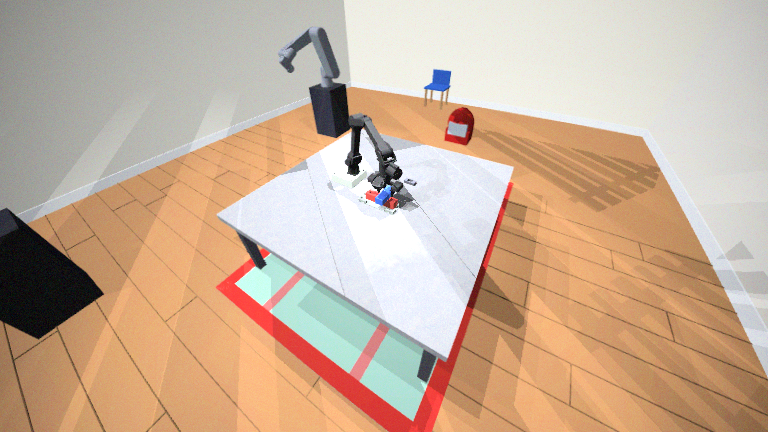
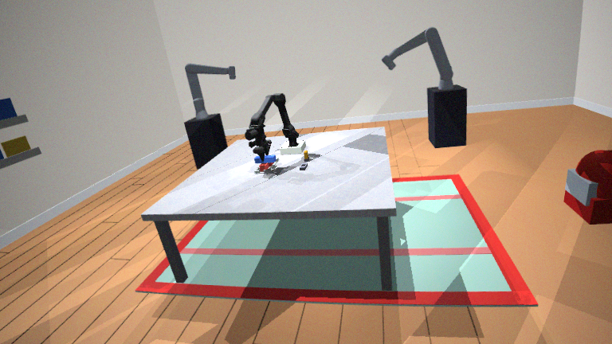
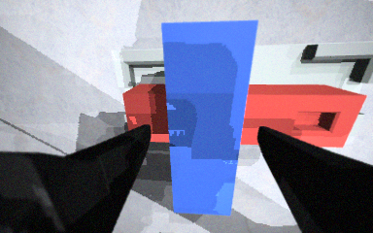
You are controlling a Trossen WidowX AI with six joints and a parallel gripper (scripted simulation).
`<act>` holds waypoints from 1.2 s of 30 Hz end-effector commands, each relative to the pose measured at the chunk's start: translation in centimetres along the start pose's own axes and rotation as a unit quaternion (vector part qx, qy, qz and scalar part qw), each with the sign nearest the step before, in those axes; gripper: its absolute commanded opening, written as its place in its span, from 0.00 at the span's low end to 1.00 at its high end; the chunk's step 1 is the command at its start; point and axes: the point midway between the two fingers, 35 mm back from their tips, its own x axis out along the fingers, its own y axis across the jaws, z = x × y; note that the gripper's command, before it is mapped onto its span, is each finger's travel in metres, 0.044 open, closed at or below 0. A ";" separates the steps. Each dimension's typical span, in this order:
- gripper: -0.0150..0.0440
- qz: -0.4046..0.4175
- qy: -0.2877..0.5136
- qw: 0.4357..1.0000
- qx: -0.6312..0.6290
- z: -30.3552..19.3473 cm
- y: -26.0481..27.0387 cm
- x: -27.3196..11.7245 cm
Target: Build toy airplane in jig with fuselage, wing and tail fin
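Note:
The red fuselage [image 1: 372, 195] [image 2: 265, 167] [image 3: 272, 109] lies along the pale cradle [image 3: 277, 63]; whether it sits fully flat is hard to tell. The blue wing [image 1: 382, 197] [image 2: 266, 158] [image 3: 209, 68] lies crosswise over the fuselage. Its tab and the socket under it are hidden, so its seating cannot be confirmed. My gripper [image 3: 204, 129] is open, with one finger on each side of the wing and a gap to both. The open tail socket [image 3: 326, 121] shows in the wrist view. A small yellow piece [image 2: 306, 154], seemingly the tail fin, stands apart on the table.
A small dark block [image 1: 410, 181] [image 2: 304, 166] lies on the table [image 1: 390, 285] [image 2: 270, 201], beside the cradle area. The arm's white base [image 1: 349, 178] [image 2: 292, 147] stands behind the cradle.

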 end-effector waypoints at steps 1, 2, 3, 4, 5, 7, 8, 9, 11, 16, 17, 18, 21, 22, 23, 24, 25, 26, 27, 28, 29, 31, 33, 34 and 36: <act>1.00 0.000 0.000 1.000 0.000 0.0 0.0 0.0; 1.00 0.000 0.000 1.000 0.000 0.0 0.0 0.0; 1.00 0.000 0.000 1.000 0.000 0.0 0.0 0.0; 1.00 0.000 0.000 1.000 0.000 0.0 0.0 0.0; 1.00 0.000 0.000 1.000 0.000 0.0 0.0 0.0; 1.00 0.000 0.000 1.000 0.000 0.0 0.0 0.0; 1.00 0.000 0.000 1.000 0.000 0.0 0.0 0.0; 1.00 0.000 0.000 1.000 0.000 0.0 0.0 -0.2; 1.00 0.000 -0.001 1.000 0.001 0.1 0.2 -2.0; 1.00 -0.001 -0.002 1.000 0.003 0.0 0.1 -8.3; 1.00 -0.001 -0.002 1.000 0.003 0.0 0.0 -8.5; 1.00 -0.001 -0.002 1.000 0.003 0.0 0.0 -8.5; 1.00 -0.001 -0.002 1.000 0.003 0.0 0.1 -8.5; 1.00 -0.001 -0.002 1.000 0.003 0.0 0.1 -8.5; 1.00 -0.001 -0.002 1.000 0.003 0.0 0.1 -8.5; 1.00 -0.001 -0.002 1.000 0.003 0.0 0.1 -8.5; 1.00 -0.001 -0.002 1.000 -0.005 0.0 0.1 -8.5; 1.00 -0.001 -0.002 1.000 -0.028 0.0 0.1 -8.5; 1.00 -0.001 -0.002 0.998 -0.067 0.0 0.1 -8.5; 1.00 -0.001 -0.002 0.993 -0.115 0.0 0.1 -8.4; 1.00 -0.001 -0.002 0.987 -0.162 0.0 0.1 -8.4; 1.00 -0.001 -0.001 0.966 -0.257 0.0 0.1 -8.3; 1.00 -0.001 -0.001 0.937 -0.349 0.0 0.1 -8.2; 1.00 -0.001 -0.001 0.919 -0.393 0.0 0.1 -8.2; 1.00 -0.001 -0.001 0.877 -0.480 0.0 0.1 -8.1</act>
